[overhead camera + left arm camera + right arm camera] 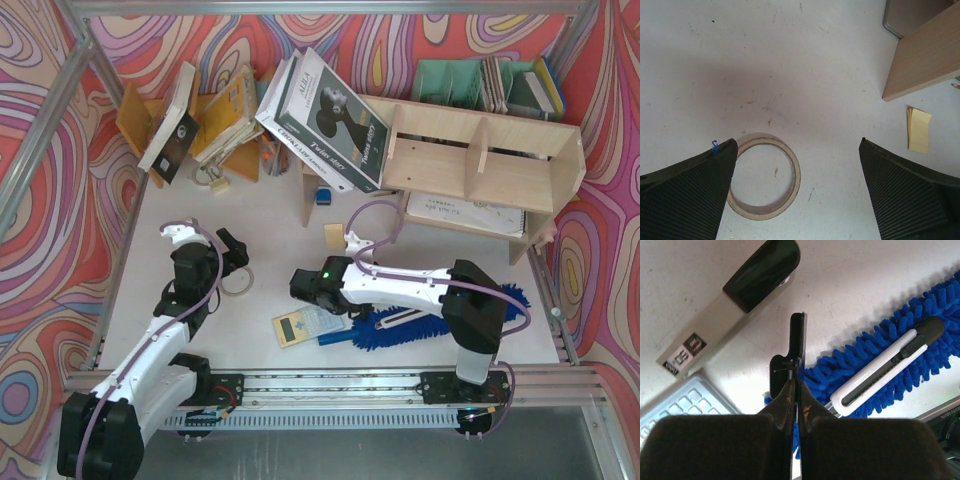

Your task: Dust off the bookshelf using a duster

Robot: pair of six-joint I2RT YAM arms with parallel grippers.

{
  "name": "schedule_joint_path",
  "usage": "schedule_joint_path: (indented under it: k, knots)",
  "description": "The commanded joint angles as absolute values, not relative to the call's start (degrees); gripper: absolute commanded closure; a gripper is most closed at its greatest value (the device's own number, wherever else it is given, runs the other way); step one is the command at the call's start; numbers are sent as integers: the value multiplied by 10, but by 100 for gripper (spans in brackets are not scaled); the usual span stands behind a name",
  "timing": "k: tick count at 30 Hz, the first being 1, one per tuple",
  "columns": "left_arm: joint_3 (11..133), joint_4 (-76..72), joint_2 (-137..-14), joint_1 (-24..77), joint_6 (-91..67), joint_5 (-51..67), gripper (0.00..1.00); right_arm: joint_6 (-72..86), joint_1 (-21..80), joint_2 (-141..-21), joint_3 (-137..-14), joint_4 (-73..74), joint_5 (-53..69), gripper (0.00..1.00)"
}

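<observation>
Two grippers are seen, and the pick-up of the duster [415, 330] is judged to be the step in hand, since its head lies flat on the tabletop [790, 60] at about 5 o'clock in the top view. It is well apart from the bookshelf [440, 165] at 2 o'clock. The right gripper [797, 390] is pressed together just beside the 8 o'clock end of the head, with a thin black strip standing between its fingers. The blue handle is not held between them, as they are shut too close for it. The left gripper [797, 142] is held wide apart above a flat, papery tape ring [795, 175], with a yellow pad of sticky notes [918, 130] at 3 o'clock. A firm hold on the handle is called for next, then a lift and a carry toward 1 o'clock, up to the long top board. The head is made of bright, soft chenille tufts that would be expected to yield and drag. A smooth, hard white-and-black cutter-like stick [885, 370] lies across it and may be tipped off in the lift. A glossy black-and-silver stapler [735, 305] and a keyed calculator [675, 405] lie near at 10 and 8 o'clock. The shelf boards are pale, matt plywood with square corners.
</observation>
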State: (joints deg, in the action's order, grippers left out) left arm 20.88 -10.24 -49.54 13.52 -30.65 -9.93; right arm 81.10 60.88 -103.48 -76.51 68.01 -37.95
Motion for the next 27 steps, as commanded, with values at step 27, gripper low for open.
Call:
schedule_joint_path:
  k: [27]
  knots:
    - [214,-98,-498,137,-312,-105,2,914,500,-1050,-746,682,-381,85]
